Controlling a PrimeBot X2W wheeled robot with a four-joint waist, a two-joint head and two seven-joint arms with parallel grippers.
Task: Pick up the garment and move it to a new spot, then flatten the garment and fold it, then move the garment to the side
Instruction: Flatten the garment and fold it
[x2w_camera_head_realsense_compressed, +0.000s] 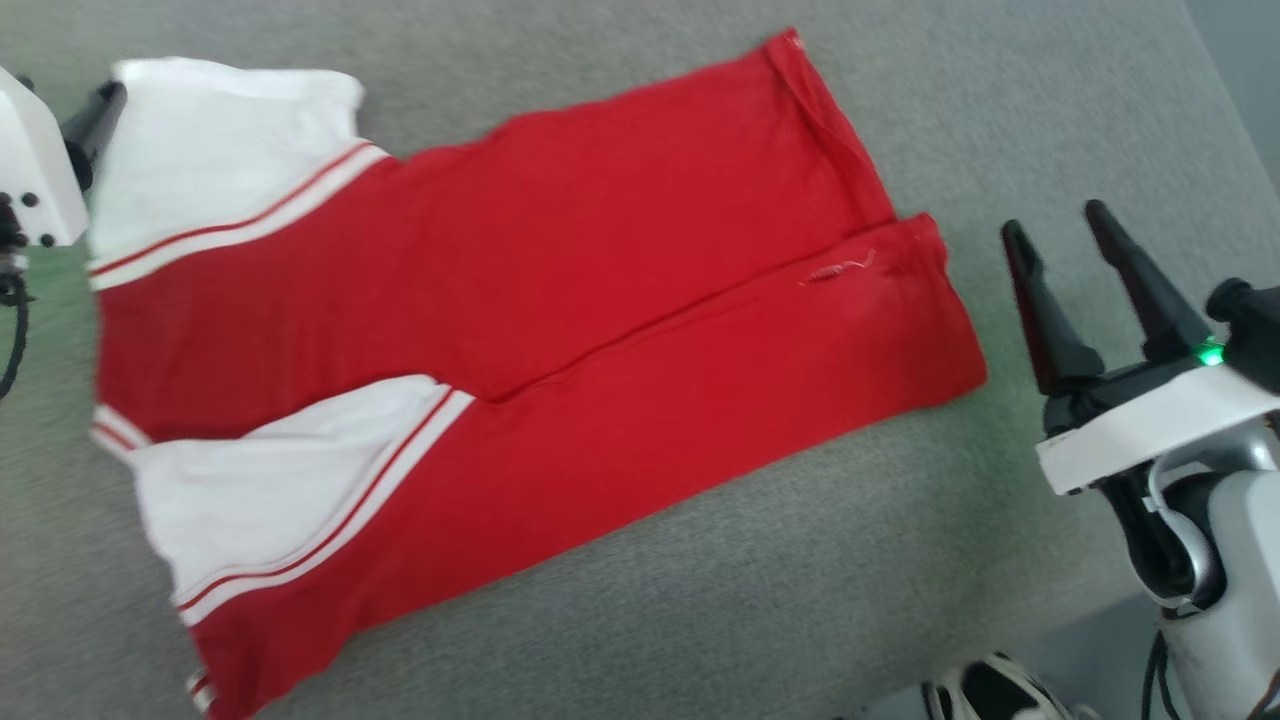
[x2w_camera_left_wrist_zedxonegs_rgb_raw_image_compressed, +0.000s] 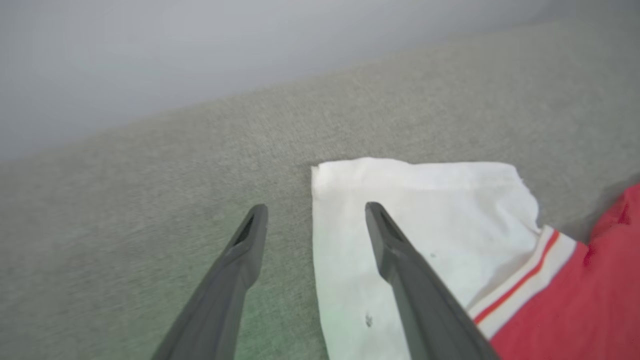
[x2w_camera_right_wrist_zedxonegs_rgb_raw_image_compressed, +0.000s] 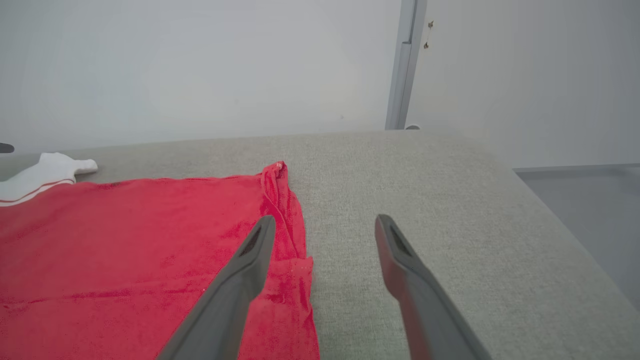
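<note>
The grey fabric-covered counter (x2w_camera_head_realsense_compressed: 700, 620) carries the garment (x2w_camera_head_realsense_compressed: 560, 300), which lies across its middle with only the near long side turned in, the far side still spread out, white sleeves at your left, hem at your right; so you appear to be mid-fold, one lengthwise fold done, the far side's not yet made. Your right hand (x2w_camera_head_realsense_compressed: 1055, 222) stands open near the hem end, holding nothing; your left hand (x2w_camera_left_wrist_zedxonegs_rgb_raw_image_compressed: 315, 215) is open too, fingers astride the far sleeve's (x2w_camera_left_wrist_zedxonegs_rgb_raw_image_compressed: 425, 210) edge, contact unclear. Next you likely need a grip on the far long side, at the sleeve and the hem corner, carried over evenly. The head view alone gives the whole outline and a loose thread (x2w_camera_head_realsense_compressed: 840, 268); the left wrist view adds dark specks on the sleeve; the right wrist view shows the hem (x2w_camera_right_wrist_zedxonegs_rgb_raw_image_compressed: 282, 210) rolled over.
</note>
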